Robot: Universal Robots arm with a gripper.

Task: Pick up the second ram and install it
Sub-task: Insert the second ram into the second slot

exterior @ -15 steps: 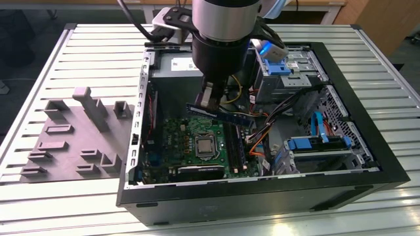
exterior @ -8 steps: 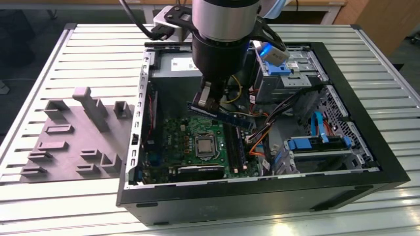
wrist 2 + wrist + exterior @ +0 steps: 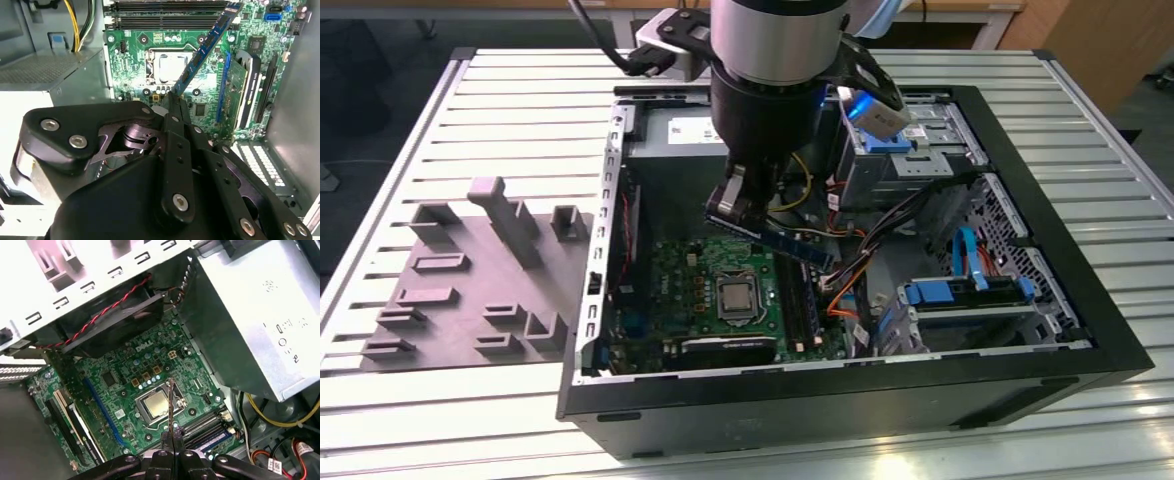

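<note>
My gripper [image 3: 735,208] is shut on one end of the second ram [image 3: 777,239], a long dark strip with small blocks along its side. It hangs tilted inside the open black computer case [image 3: 1067,360], above the green motherboard [image 3: 700,270]. In the second wrist view the ram [image 3: 206,46] slants from the gripper [image 3: 175,100] across the processor socket [image 3: 167,65] towards the long black slots [image 3: 170,21]. In the first wrist view the ram [image 3: 171,402] shows edge-on, above the socket [image 3: 156,405], with the gripper [image 3: 172,436] clamping it.
A grey fixture [image 3: 480,280] with plastic uprights lies on the slatted table at the exterior view's left. Inside the case are the grey power supply [image 3: 250,315], a fan [image 3: 120,320], loose coloured cables [image 3: 847,270], drive bays with blue tabs [image 3: 961,292] and an expansion card [image 3: 235,95].
</note>
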